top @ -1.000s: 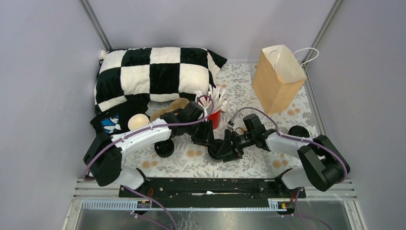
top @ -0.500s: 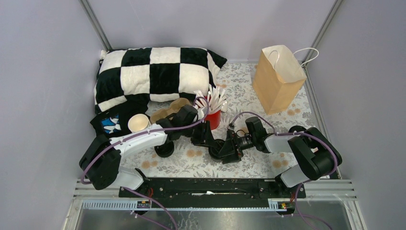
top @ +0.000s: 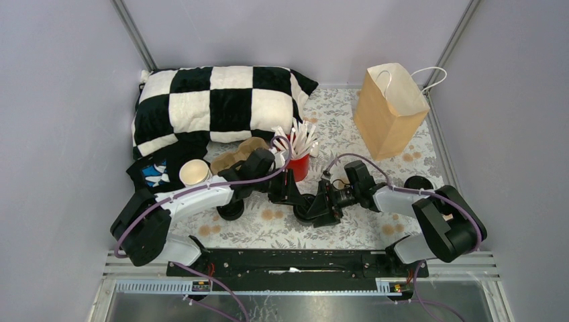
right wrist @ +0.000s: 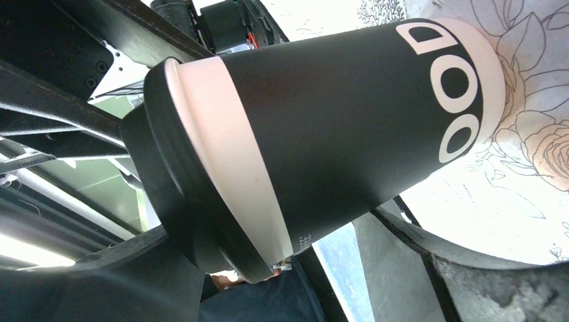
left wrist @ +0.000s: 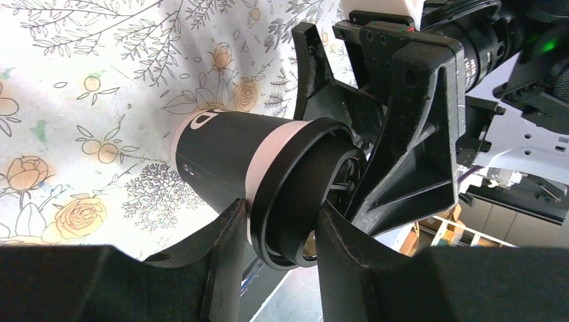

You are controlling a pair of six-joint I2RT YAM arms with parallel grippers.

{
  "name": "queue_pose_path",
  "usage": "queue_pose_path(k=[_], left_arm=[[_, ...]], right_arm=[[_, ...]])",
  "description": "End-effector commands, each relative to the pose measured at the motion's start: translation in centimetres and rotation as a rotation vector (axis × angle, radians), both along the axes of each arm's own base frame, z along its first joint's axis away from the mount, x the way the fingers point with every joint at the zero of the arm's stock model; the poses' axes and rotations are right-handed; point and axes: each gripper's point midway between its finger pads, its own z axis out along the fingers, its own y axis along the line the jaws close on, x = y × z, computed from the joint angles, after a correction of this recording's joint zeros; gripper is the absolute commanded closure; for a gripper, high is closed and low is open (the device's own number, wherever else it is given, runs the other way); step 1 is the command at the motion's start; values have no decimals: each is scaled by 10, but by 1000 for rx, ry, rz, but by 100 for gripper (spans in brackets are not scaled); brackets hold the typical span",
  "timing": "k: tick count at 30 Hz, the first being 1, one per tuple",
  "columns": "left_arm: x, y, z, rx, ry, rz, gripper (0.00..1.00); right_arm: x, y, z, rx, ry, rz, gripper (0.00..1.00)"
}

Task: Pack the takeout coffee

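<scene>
Coffee cup [left wrist: 221, 151], dark-sided with white lettering and a white band under its black lid [left wrist: 302, 194], is just in front of the red cup [top: 300, 164] that holds white stirrers [top: 303, 139], with its base towards the floral tablecloth [left wrist: 80, 100]. The left gripper [left wrist: 278, 221] pinches the rim of that lid between its two fingers, while the right gripper [top: 314, 208] has its fingers set wide around the cup's body, one on each side and closed against it. Beyond the red cup and to its right, a brown paper bag [top: 389, 111] stands upright with its top open.
</scene>
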Motion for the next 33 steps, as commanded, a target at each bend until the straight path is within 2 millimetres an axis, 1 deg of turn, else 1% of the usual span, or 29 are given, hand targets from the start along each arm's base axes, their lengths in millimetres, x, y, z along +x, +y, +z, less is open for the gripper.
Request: queue_pose_path(k=[1,4,6,8,10,13,17,23,26,28,29,31,33], left_arm=[[-55,117,-107,637,217,55,59],[-67,128,-124,625,321,89,59],[-68,133,-129,663,352,104,59],[-73,138,-133,676,386,133,58],[-81,143,-140,700,433,131,58],[-94,151,-153,757,509,127,64],[-96,155,-159,798,521,150,64],[-106,162,-171,814,553,158,63],[-97,161,-165,820,515,172,63],[-96,162,-159,821,502,184,62],[-93,159,-154,806,477,184,62],[-73,138,-136,710,365,168,57],[-54,113,-108,596,257,145,52]], right_arm=[[7,-65,-107,-577,-19,-172,23],[0,-68,-118,-569,49,-183,23],[-4,-76,-128,-628,86,-182,26],[-7,-83,-133,-674,105,-186,27],[-10,-87,-135,-702,118,-194,27],[-16,-97,-137,-757,134,-193,28],[-18,-103,-137,-807,123,-195,28],[-17,-101,-137,-805,125,-182,26],[-9,-99,-127,-794,96,-193,25],[-4,-97,-121,-789,77,-200,24],[-1,-95,-117,-775,63,-195,23],[7,-86,-106,-715,11,-188,21],[17,-73,-87,-620,-59,-160,18]])
